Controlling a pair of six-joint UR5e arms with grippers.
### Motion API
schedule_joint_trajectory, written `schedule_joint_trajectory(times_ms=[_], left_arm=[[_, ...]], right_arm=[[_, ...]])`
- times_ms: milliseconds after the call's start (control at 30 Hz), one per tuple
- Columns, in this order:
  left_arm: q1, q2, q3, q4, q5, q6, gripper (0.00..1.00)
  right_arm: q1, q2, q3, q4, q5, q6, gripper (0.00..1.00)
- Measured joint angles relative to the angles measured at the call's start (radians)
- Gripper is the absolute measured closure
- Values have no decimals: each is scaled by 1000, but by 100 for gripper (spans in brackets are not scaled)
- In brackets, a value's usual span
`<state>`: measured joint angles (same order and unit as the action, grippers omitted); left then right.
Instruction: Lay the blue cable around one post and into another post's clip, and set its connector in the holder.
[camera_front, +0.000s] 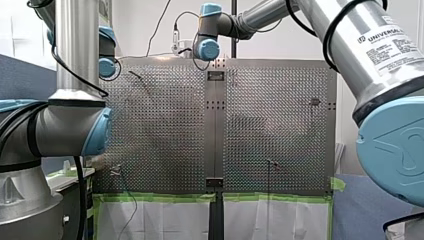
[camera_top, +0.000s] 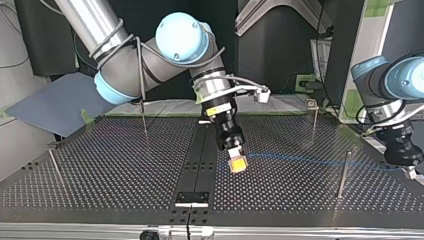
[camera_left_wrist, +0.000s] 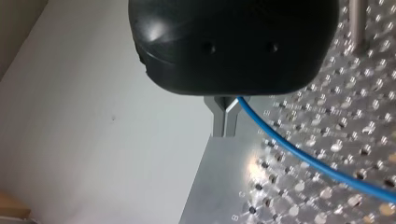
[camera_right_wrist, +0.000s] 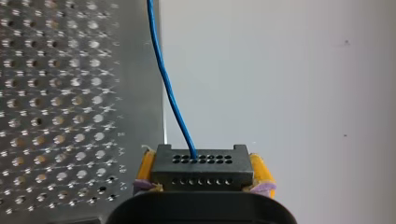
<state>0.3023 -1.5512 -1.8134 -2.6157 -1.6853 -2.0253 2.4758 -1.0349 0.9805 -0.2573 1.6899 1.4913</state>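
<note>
Top view: blue cable (camera_top: 300, 159) spans from my right gripper (camera_top: 238, 164), over the table's (camera_top: 100, 165) middle, to my left gripper (camera_top: 407, 165) at a side edge, with no post (camera_top: 343, 172) rounded. Left wrist view: metal fingers (camera_left_wrist: 217, 121) pinch it. Right wrist view: yellow pads (camera_right_wrist: 145, 168) clamp the connector (camera_right_wrist: 201, 165). Next, probably: loop a post.

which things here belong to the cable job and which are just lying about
Job: blue cable; connector, clamped in my right tool; my left tool, shut on the cable; plain posts; post with clip; black bracket on the centre rail, likely the holder.
Lying about: green tape; white sheeting below it.
</note>
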Motion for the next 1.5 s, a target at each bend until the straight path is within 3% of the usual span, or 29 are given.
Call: schedule_joint_trajectory(times_ms=[267,500,767,1167,1500], left_arm=[[5,-51,29,7,62,10,100],[3,-94,49,21,101,9,100],[6,-108,53,26,105,0,100],[-16,-176,54,45,151,-7,100],[-39,-204,45,60,181,-44,100]], right_arm=[[-11,55,-66,7,-1,2,100],[-37,77,-120,12,-2,9,100],[-62,90,-126,29,-1,4,100],[-88,138,-126,42,2,5,100],[-115,173,-108,114,25,0,100]])
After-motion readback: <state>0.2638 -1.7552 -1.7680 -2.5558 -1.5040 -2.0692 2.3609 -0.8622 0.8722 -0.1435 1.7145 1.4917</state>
